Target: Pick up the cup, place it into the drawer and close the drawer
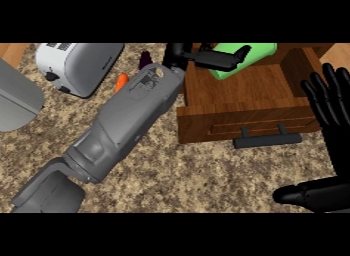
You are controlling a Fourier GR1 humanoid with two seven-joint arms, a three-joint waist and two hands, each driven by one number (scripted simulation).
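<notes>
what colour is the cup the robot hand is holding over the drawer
Bright green. The cup, seen in the head view, is held by the left robot hand over the open wooden drawer.

The green cup (253, 54) shows only in part: the left hand (211, 57) curls across it and covers its near side, and its upper portion runs off the top of the view. The drawer (241, 102) loses its back end at that same top edge, so how far in the cup sits cannot be told. Behind the left forearm (130, 117), an orange thing (121, 81) and a dark purple thing (144, 58) peek out, too hidden to name. The toaster (78, 65) is cut at the top. A grey slab (8, 97) leaves by the left edge. The right hand (339, 107) is clipped at the right edge.
</notes>
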